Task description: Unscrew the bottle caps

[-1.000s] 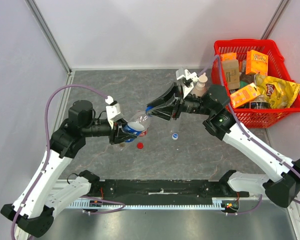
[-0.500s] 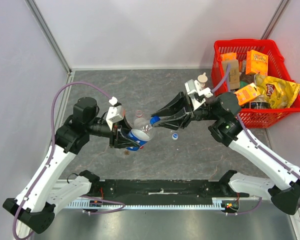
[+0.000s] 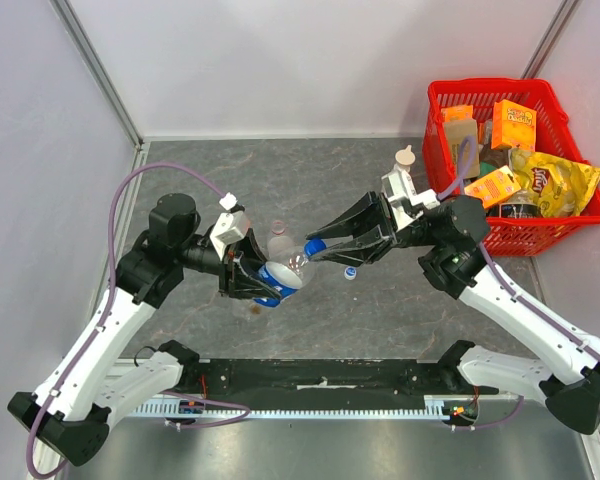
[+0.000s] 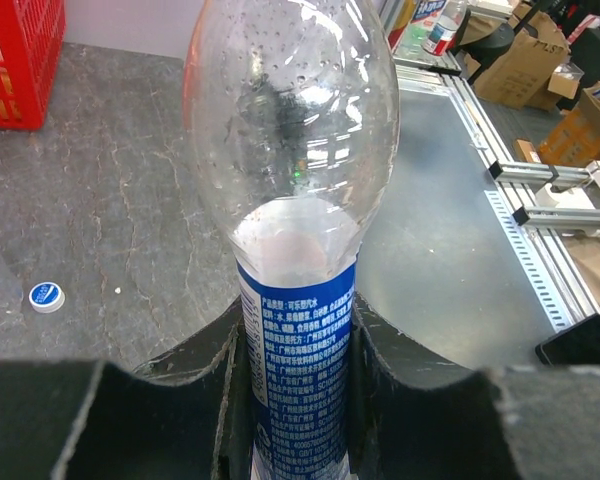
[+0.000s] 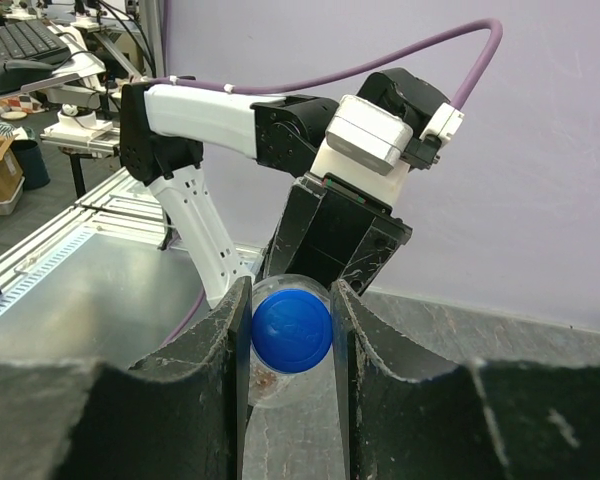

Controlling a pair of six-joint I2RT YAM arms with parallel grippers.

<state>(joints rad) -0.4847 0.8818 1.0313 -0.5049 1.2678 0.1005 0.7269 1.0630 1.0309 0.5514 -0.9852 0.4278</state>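
The Pepsi bottle (image 4: 298,180) is held off the bench (image 3: 310,175), tilted steeply between the 2 arms with its neck up toward the right arm. The left gripper (image 4: 298,312) is clenched on the blue label, 1 finger on each side of the bottle's body. The right gripper (image 5: 291,302) is closed on the blue cap (image 5: 291,332), which sits on the neck and is pinched between both fingers.

Close around the grasp, seen from above:
- A second clear bottle (image 3: 278,240) stands on the bench just behind the held one, near the left gripper's fingers. Whether it touches them cannot be told.
- A white-rimmed cap (image 3: 350,271) with a blue top lies loose on the bench, just below the right gripper and clear of it.

Further off, the beige bottle (image 3: 407,160) with the pointed nozzle stands behind the right wrist, partly hidden by it. The red basket (image 3: 485,88) sits at the far right corner, filled with orange boxes (image 3: 513,125) and a yellow chip bag (image 3: 560,180), well apart from the grasp.

In the right wrist view the left arm's white links and black gripper body fill the space straight behind the cap — the bottle's body is almost wholly hidden there.
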